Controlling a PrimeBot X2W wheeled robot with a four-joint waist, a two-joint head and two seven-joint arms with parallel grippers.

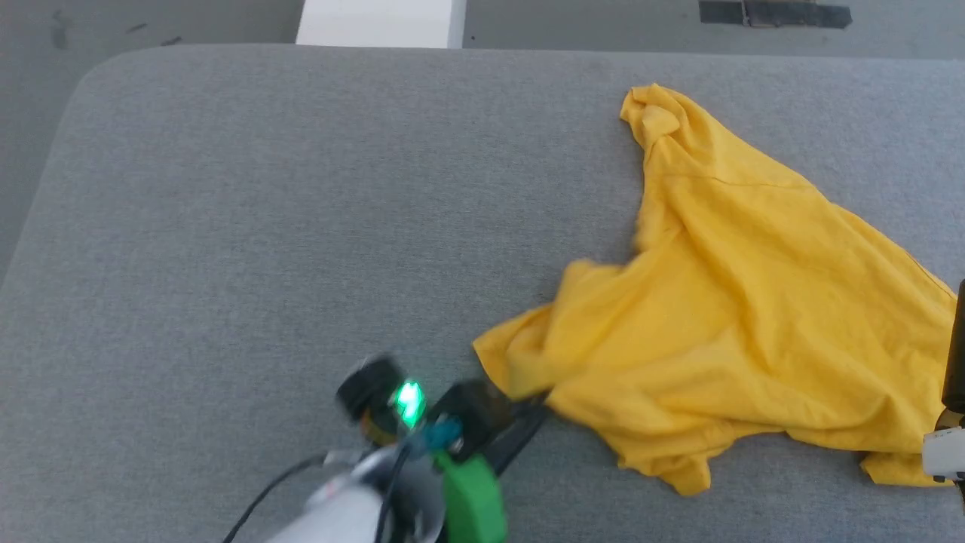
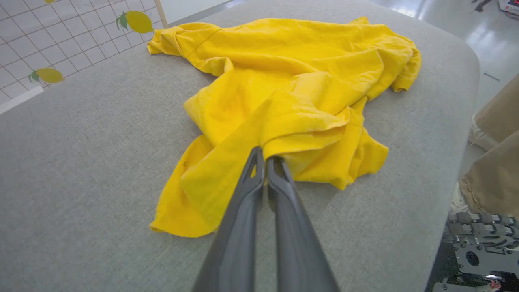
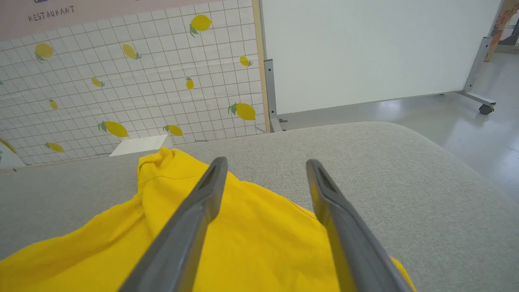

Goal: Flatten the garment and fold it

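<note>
Yellow garment point(image 1: 754, 302) is lying crumpled on the right half of the pad point(image 1: 226, 226). Its long axis is running from a bunched tip at the far side down to the near right, and a shorter lobe is reaching left toward the near middle. The left gripper point(image 2: 265, 160) is working at that lobe, its fingers pressing together on a fold at the near-left corner, so the rest of the cloth is stretching away from it to the right and far. The right gripper point(image 3: 265, 162) is hovering over the right part of the garment, fingers spread wide and nothing between them, and it looks the nearer arm to the far tip and right hem. Spreading will likely mean drawing the pinched corner left while the right side is being caught or held. The pad is grey and woven with rounded corners, and is probably dragging on the cloth a little. Beyond it, a lemon-print tiled wall point(image 3: 121, 101), a white board point(image 3: 365, 48) on castors and a glossy floor point(image 3: 466, 121) are showing. A person's tan trouser leg point(image 2: 494, 174) is standing just off the pad's edge.
</note>
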